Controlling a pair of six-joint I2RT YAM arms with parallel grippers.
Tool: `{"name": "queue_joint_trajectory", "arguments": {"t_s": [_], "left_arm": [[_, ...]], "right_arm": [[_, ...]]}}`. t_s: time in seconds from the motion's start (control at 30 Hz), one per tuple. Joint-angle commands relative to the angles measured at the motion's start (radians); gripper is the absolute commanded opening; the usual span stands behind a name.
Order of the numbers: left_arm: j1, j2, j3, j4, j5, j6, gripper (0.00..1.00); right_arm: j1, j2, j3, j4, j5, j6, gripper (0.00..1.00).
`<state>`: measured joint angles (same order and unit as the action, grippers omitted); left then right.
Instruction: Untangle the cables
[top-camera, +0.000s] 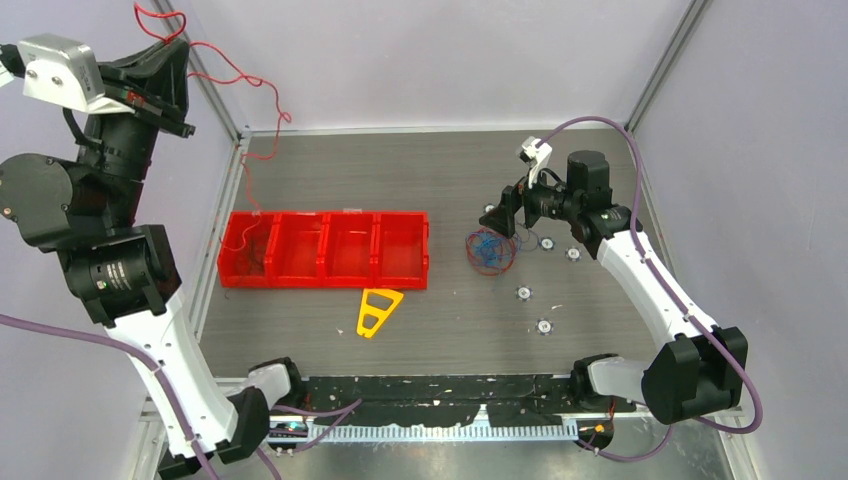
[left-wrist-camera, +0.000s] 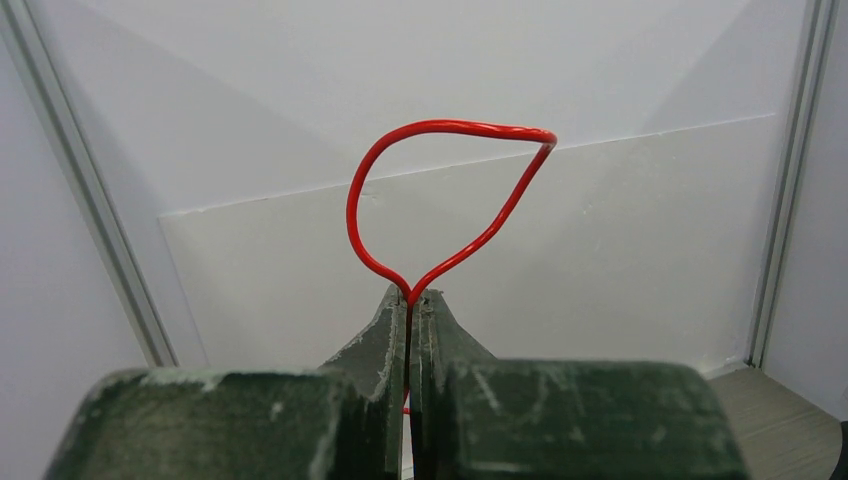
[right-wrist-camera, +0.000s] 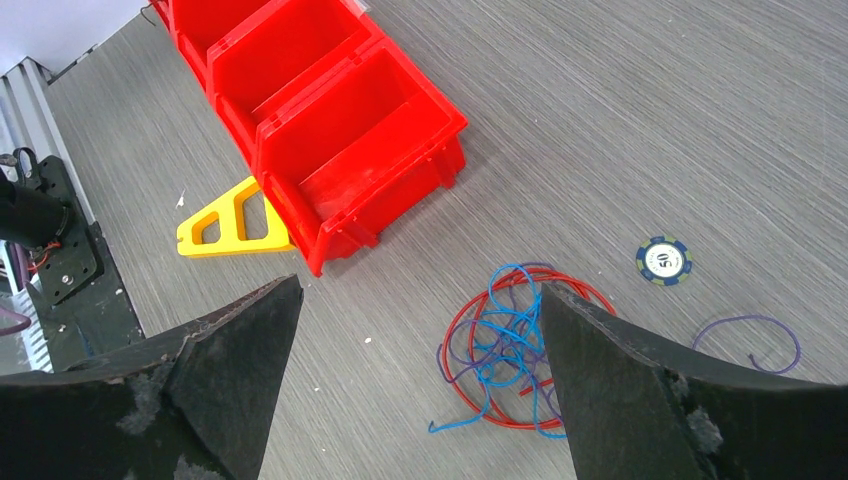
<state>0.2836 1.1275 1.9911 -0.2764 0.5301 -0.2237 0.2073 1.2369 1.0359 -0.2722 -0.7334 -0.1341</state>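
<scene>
Nearest the arms, a yellow triangular piece (top-camera: 378, 311) lies flat on the table (top-camera: 609, 144), just in front of a row of red bins (top-camera: 325, 283). To the right sit several poker chips (top-camera: 523, 292). Just beyond the nearest chips lies the tangle of cables (top-camera: 490, 251), red, blue and purple strands in a roundish heap with no clear long axis. One loose purple strand (right-wrist-camera: 748, 322) curls by itself near it. The right gripper (top-camera: 497, 215) hangs over the tangle's far side with its fingers spread wide, touching nothing.

Farther back on the left, the left gripper (top-camera: 172, 55) is raised high, its fingers pressed together on a single red cable (top-camera: 268, 98). A short loop sticks out past the fingertips. The long run of the cable drops in kinks, lengthwise from far and high down toward the leftmost bin; I cannot tell where its lower end lies.
</scene>
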Motion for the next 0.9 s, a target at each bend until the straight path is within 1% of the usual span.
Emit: {"name": "queue_joint_trajectory", "arguments": {"t_s": [0.0, 0.1, 0.23, 0.47, 0.6, 0.7, 0.87], "left_arm": [[0.004, 0.021, -0.021, 0.040, -0.022, 0.023, 0.00], [0.005, 0.018, -0.070, 0.047, -0.035, 0.044, 0.00], [0.005, 0.005, -0.187, 0.076, -0.051, 0.042, 0.00], [0.005, -0.004, -0.343, 0.088, -0.010, 0.010, 0.00], [0.005, -0.047, -0.500, 0.098, 0.049, 0.016, 0.00], [0.005, -0.099, -0.607, 0.087, 0.058, 0.053, 0.00], [0.005, -0.157, -0.704, 0.040, 0.076, 0.086, 0.00]], "right_arm": [[-0.003, -0.020, 0.021, 0.027, 0.003, 0.009, 0.95], [-0.003, -0.025, 0.016, 0.027, 0.005, 0.009, 0.95], [-0.003, -0.021, 0.016, 0.027, 0.005, 0.009, 0.95], [-0.002, -0.014, 0.017, 0.028, 0.010, 0.007, 0.95], [-0.002, -0.010, 0.016, 0.031, 0.018, 0.007, 0.95], [-0.003, -0.010, 0.019, 0.034, 0.024, 0.007, 0.95], [-0.003, -0.013, 0.013, 0.034, 0.032, 0.010, 0.95]]}}
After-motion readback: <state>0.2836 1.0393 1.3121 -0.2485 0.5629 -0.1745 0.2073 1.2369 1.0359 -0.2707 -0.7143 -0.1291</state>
